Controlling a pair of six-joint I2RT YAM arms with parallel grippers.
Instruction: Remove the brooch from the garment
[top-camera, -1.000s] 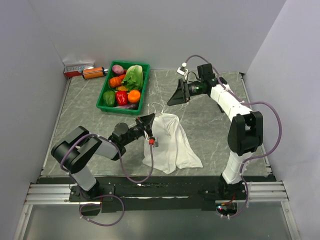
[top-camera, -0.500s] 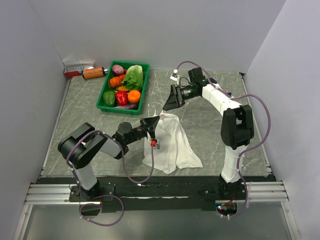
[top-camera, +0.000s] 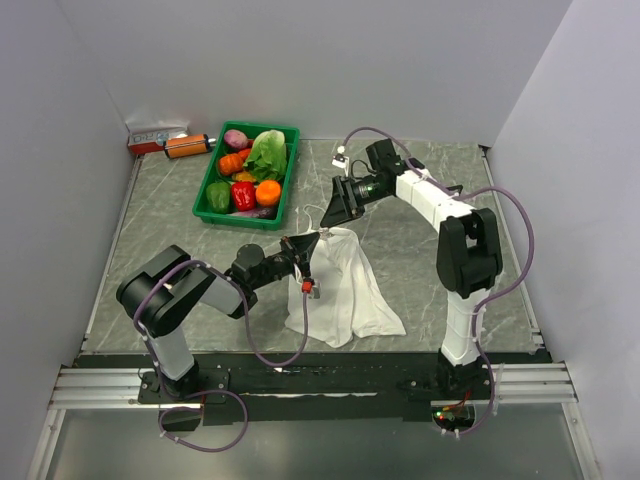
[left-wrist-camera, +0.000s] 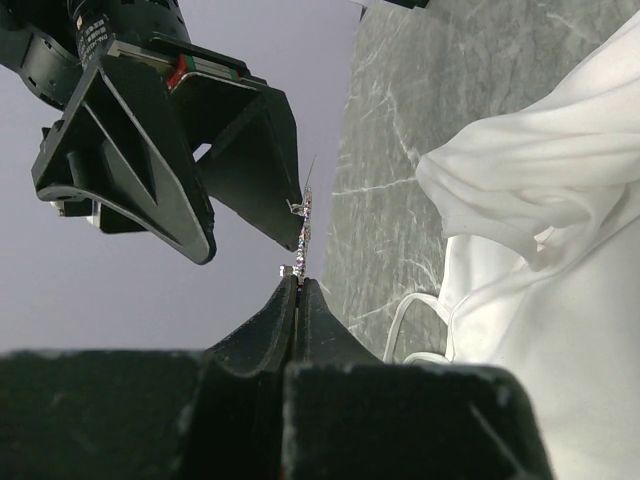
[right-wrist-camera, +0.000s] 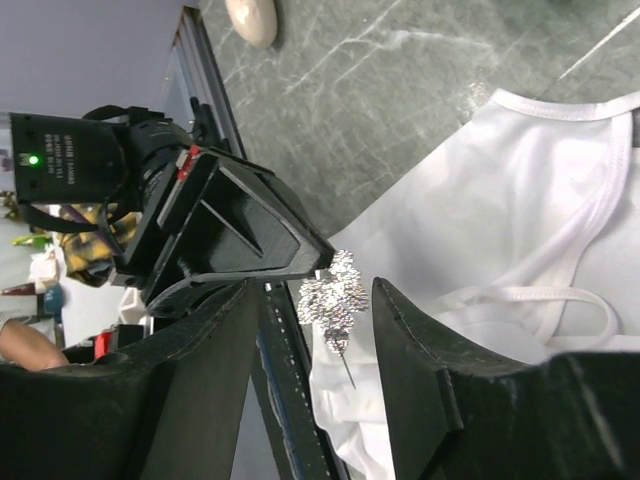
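Marble table (top-camera: 160, 220), vegetable crate (top-camera: 290, 170) — garment (top-camera: 345, 290), pinched brooch (right-wrist-camera: 333, 295)

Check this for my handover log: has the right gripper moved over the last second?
Yes. In the top view the right gripper has swung left, closer to the green vegetable crate, and toward the near table edge, ending just above the garment.

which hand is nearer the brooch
Left. The left hand is shut on the brooch, pinching it at its tips; the right hand is open, with one finger on either side of the brooch.
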